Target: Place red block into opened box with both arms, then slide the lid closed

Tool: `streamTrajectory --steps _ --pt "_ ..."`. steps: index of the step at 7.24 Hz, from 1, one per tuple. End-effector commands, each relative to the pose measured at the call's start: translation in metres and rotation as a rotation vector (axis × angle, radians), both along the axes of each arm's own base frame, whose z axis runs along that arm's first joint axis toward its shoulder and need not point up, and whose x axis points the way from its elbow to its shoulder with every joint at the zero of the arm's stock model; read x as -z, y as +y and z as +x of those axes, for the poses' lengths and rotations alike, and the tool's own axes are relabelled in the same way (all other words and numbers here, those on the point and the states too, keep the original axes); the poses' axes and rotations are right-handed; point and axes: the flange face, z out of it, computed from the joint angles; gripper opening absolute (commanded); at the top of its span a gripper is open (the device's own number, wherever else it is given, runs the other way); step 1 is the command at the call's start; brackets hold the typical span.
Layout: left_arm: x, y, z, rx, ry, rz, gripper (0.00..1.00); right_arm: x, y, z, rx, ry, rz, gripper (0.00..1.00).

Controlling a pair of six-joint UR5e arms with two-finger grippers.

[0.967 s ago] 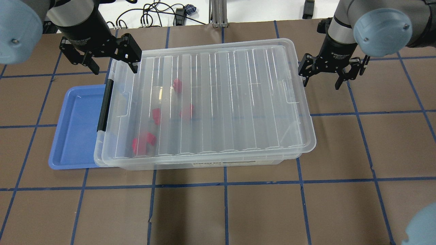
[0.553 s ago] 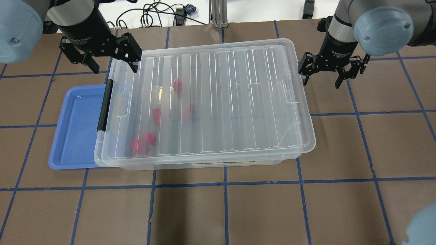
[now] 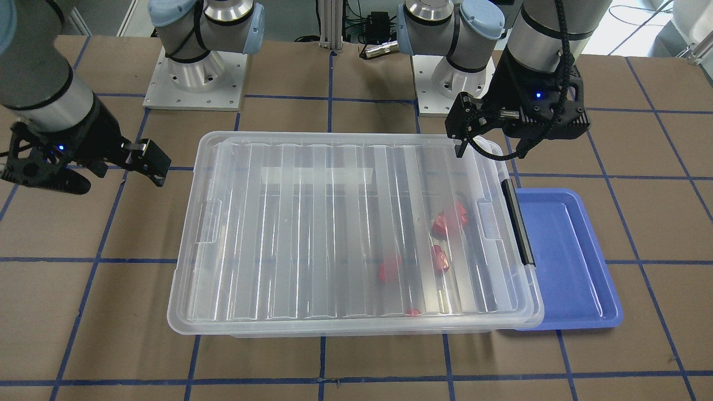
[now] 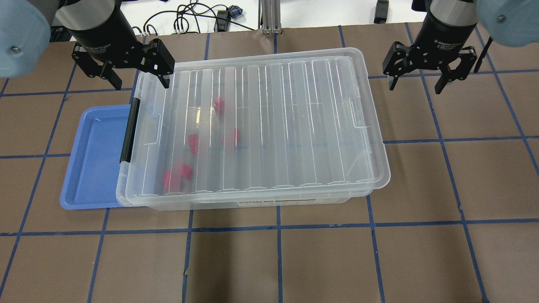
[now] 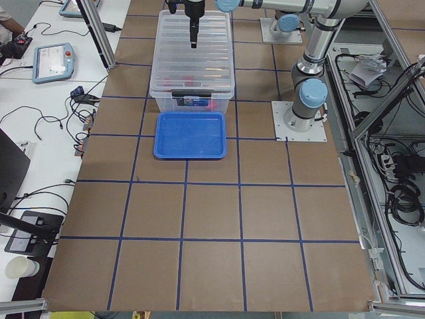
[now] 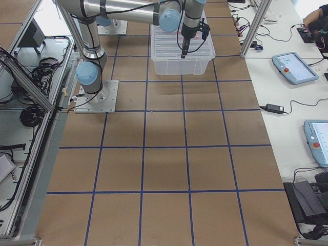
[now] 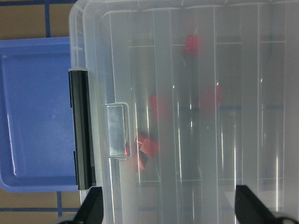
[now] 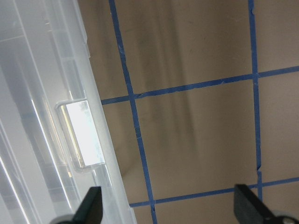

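Brown taped table: lid covering box, red blocks inside. The right gripper, jaws spread and empty, had backed off the box's end. The left gripper was likewise spread. Task looked finished.

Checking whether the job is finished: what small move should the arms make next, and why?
Probably lift both tools clear. The lid covers the box with red blocks inside, and the left tool and right tool are open and empty.

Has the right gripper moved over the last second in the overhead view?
Yes. The right gripper has shifted rightward and upward in the view, widening its gap from the box.
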Motion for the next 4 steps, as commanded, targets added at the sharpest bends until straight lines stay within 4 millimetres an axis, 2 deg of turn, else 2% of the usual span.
streamTrajectory --steps 1,3,4 --pt "0.000 0.000 0.000 0.000 -0.001 0.000 1.00 -0.039 0.043 0.010 -0.010 -0.004 -0.008 1.00" --pt "-0.001 0.001 0.000 0.000 0.000 -0.003 1.00 -0.041 0.054 0.039 -0.069 0.007 0.001 1.00" --pt "-0.001 0.001 0.000 0.000 0.000 -0.003 1.00 -0.034 0.050 0.041 -0.071 -0.006 0.014 1.00"
